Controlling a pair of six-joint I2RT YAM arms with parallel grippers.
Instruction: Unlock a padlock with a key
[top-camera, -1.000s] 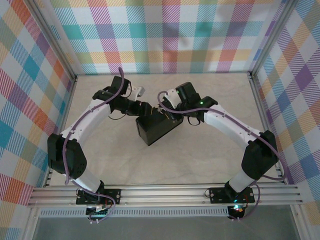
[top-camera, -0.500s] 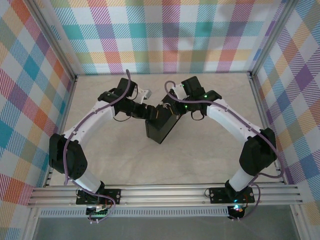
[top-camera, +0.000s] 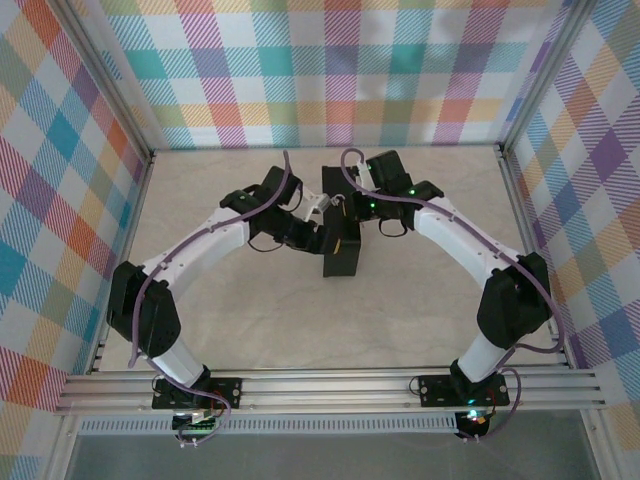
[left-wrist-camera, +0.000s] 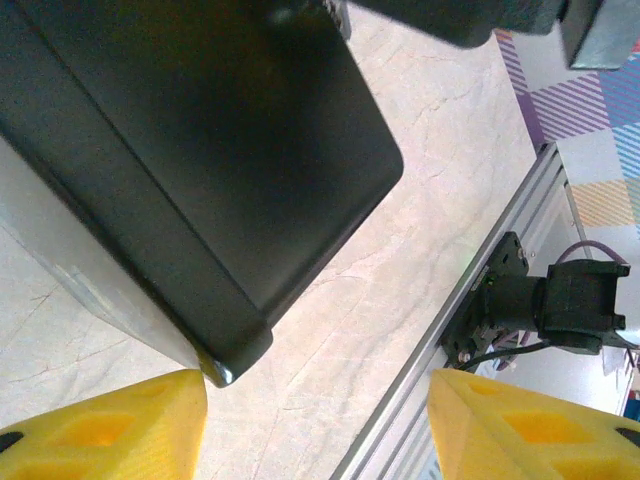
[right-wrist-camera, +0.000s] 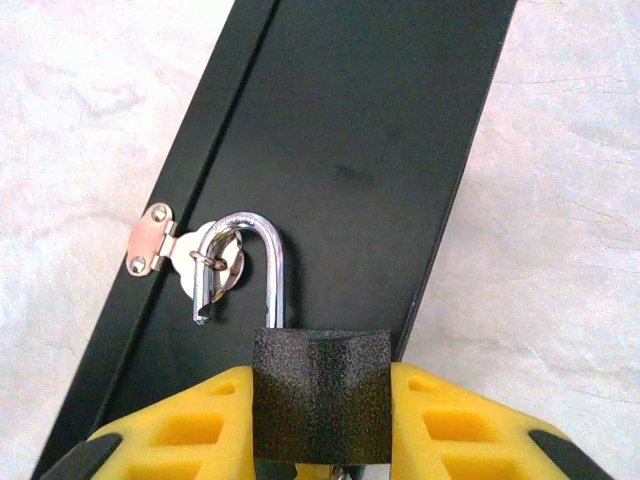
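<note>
While clamped square on the padlock (right-wrist-camera: 320, 395), gripping its dark body from both flanks: right jaws, yellow pads (right-wrist-camera: 190, 420) pressed tight either side. Sitting dead centre at the tips, up against the side of the black box (right-wrist-camera: 360, 130), out mid-desk (right-wrist-camera: 560, 200). Long axis running straight away from the jaws, with the body nearest and the shackle (right-wrist-camera: 270, 235) arching ahead and left toward the hasp (right-wrist-camera: 150, 240) on the box seam. Looks open, by the way: long leg planted in the body, short leg hanging free beside it, clear of its hole, hooked through the hasp ring (right-wrist-camera: 213, 255). Squarish, textured, near-black body, with a thin, bright, polished loop. As for the key, cannot tell, the underside being buried between the pads. Over on the far side, left jaws released, spread wide with nothing between, parked just short of a rounded box corner (left-wrist-camera: 235, 365). Right arm plainly the nearer, in fact the only one on the lock. Judging from this, probably turned and sprung, so next a matter of swinging the hook out of the ring. Worth watching for a snag of the free tip on that ring.
</note>
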